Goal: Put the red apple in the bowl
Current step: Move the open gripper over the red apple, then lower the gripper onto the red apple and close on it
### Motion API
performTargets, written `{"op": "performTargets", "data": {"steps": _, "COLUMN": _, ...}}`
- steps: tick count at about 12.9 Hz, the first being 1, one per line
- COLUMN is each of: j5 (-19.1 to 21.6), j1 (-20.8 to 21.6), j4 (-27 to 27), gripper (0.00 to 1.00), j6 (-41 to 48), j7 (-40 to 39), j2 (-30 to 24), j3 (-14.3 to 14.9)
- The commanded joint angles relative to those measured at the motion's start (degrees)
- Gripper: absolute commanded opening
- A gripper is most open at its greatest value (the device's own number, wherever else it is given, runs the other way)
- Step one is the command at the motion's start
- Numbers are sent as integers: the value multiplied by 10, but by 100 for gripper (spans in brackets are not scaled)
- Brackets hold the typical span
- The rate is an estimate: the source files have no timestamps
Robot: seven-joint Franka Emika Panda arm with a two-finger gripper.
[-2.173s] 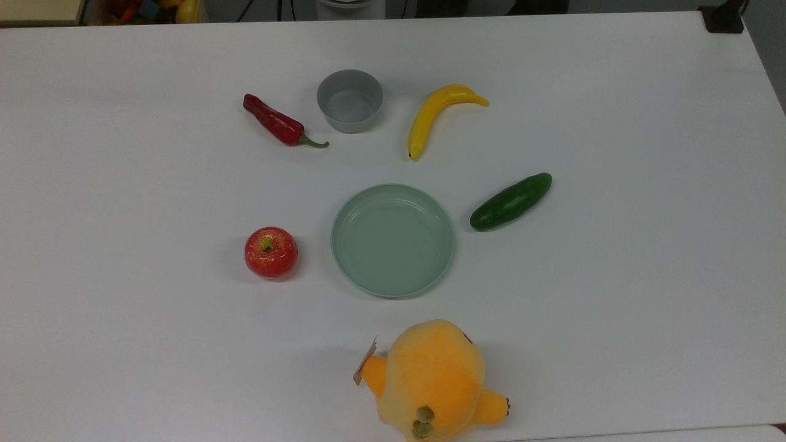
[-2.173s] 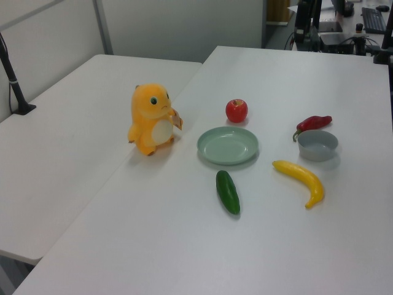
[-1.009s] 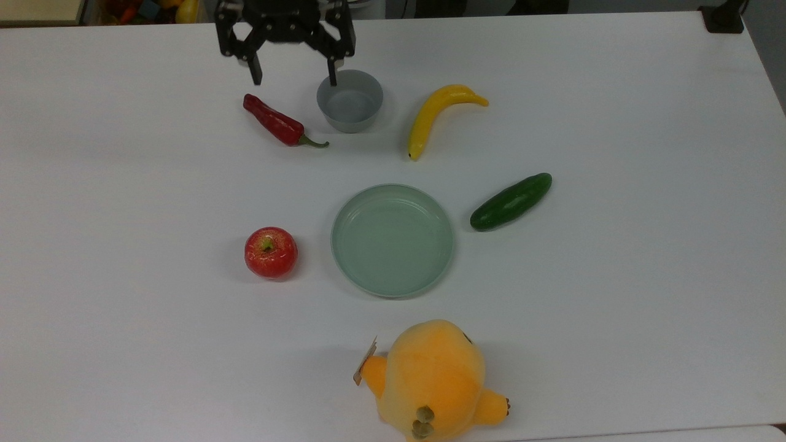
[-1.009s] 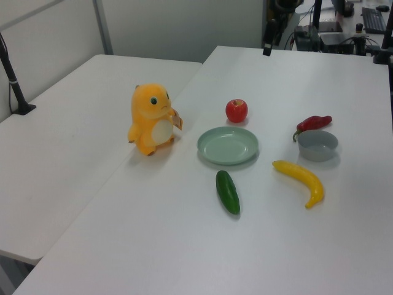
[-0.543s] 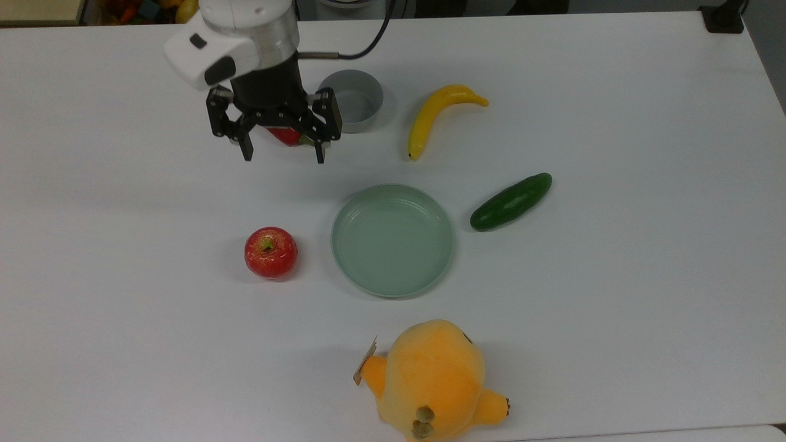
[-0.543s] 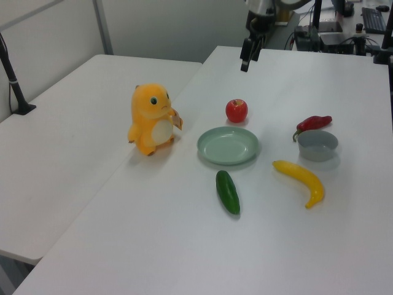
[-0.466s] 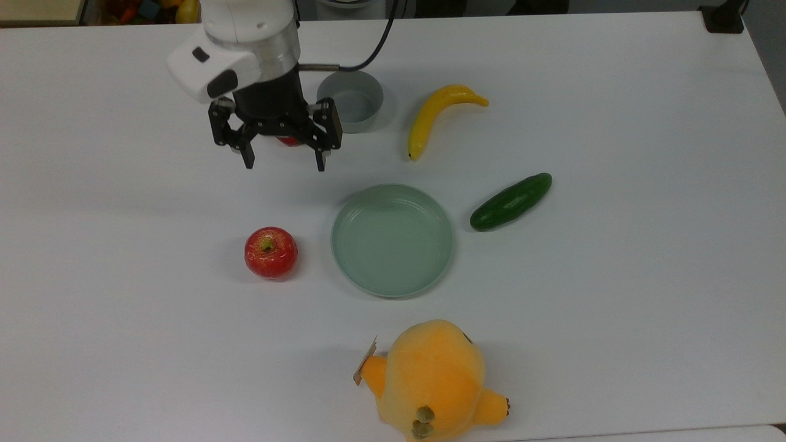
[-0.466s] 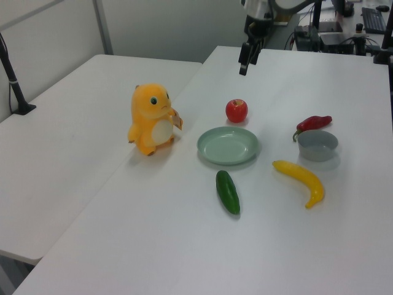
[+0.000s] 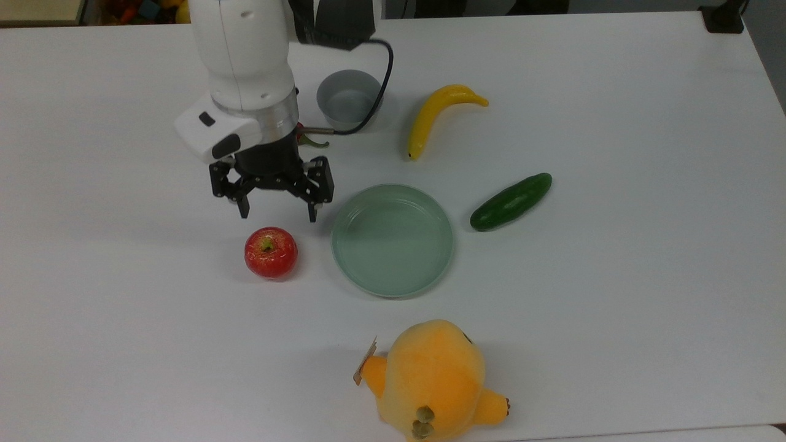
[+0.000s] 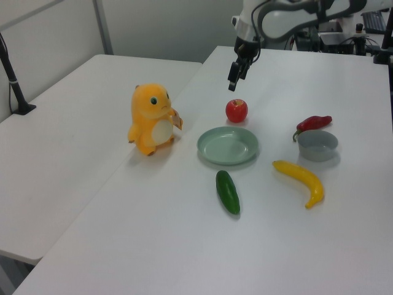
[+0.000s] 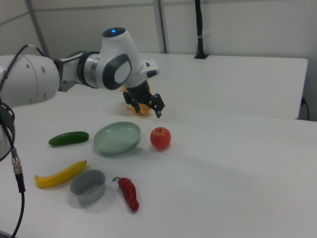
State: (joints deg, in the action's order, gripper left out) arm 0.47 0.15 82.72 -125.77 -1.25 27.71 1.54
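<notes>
The claw (image 9: 277, 213) hangs spread wide in the air above the red apple (image 9: 271, 252), touching nothing. The apple sits on the white bench (image 9: 614, 294) just beside the pale green plate (image 9: 393, 279) (stem dimple up). The grey bowl (image 9: 349, 100) stands nearer the bench's far edge in the top view, well apart from the apple.

On the white table (image 9: 614, 307), a pale green plate (image 9: 393, 240) lies just beside the gripper (image 9: 278, 216) on the top view's right. 1 cucumber (image 9: 511, 201) and 1 banana (image 9: 436, 116) lie farther right (well apart). A red chili (image 11: 128, 193) sits behind; an orange plush toy (image 9: 431, 379) stands nearer the camera.
</notes>
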Motion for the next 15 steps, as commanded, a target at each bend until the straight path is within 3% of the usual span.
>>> {"op": "performTargets", "data": {"steps": 1, "j5": -16, "j1": -2, "j4": 0, "gripper": 100, "j6": -30, "j7": -9, "j2": 22, "j3": 5}}
{"op": "performTargets", "data": {"steps": 11, "j5": -84, "j1": -15, "j4": 6, "gripper": 100, "j6": -67, "j7": -9, "j2": 74, "j3": 0}}
{"op": "performTargets", "data": {"steps": 14, "j5": -122, "j1": -14, "j4": 14, "gripper": 100, "j6": -67, "j7": -8, "j2": 81, "j3": -2}}
{"op": "performTargets", "data": {"steps": 15, "j5": -125, "j1": -14, "j4": 17, "gripper": 87, "j6": -67, "j7": -9, "j2": 82, "j3": -3}}
